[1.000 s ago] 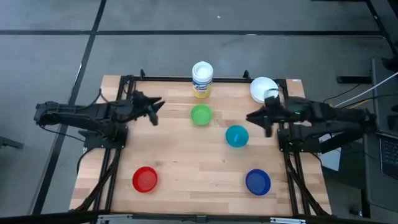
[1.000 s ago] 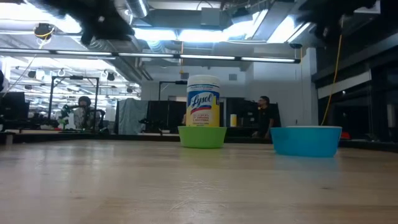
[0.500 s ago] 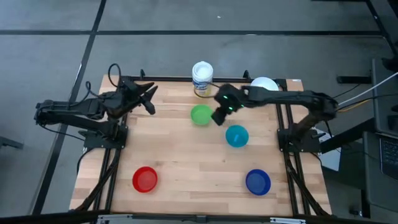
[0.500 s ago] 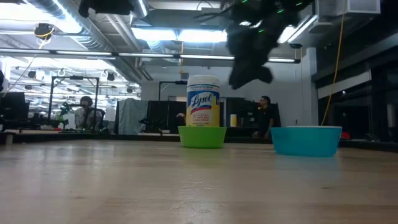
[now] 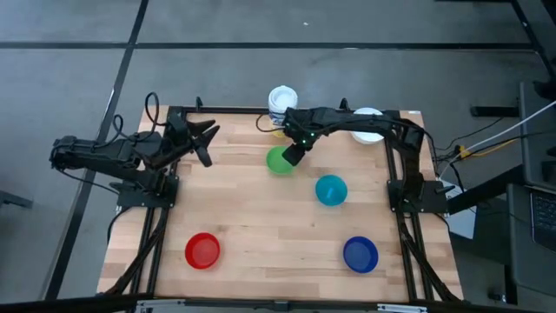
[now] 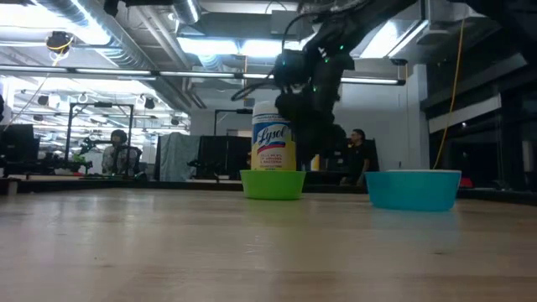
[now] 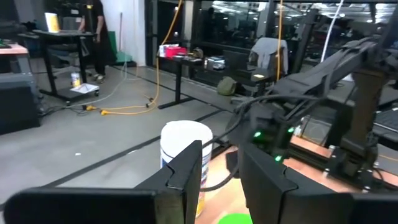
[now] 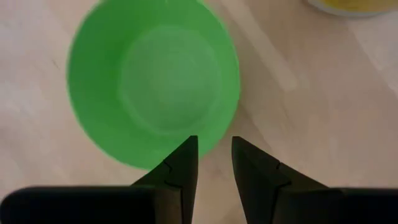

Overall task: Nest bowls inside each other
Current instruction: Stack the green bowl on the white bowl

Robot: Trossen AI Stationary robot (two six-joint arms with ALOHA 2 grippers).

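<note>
Five bowls rest on their bases on the wooden table: green (image 5: 277, 162) far centre, teal (image 5: 331, 189) to its right, blue (image 5: 360, 254) near right, red (image 5: 202, 251) near left, and white (image 5: 371, 134) at the far right corner, partly hidden under my right arm. My right gripper (image 8: 212, 148) is open and points down just above the green bowl's (image 8: 152, 81) right-hand rim. In the low view it (image 6: 317, 155) hangs above the bowl (image 6: 273, 184). My left gripper (image 5: 208, 146) is raised at the far left, open and level, holding nothing (image 7: 221, 160).
A white canister with a yellow-blue label (image 5: 281, 98) stands at the far edge behind the green bowl (image 6: 273, 138). My right arm (image 5: 347, 122) reaches across the table's far part. People sit in the room beyond. Bare wood (image 5: 269, 226) lies between the near bowls.
My right gripper has swung from the table's right edge toward the left, come down and tipped to point downward over the green bowl. My left gripper has risen a little at the far left. No bowl has moved.
</note>
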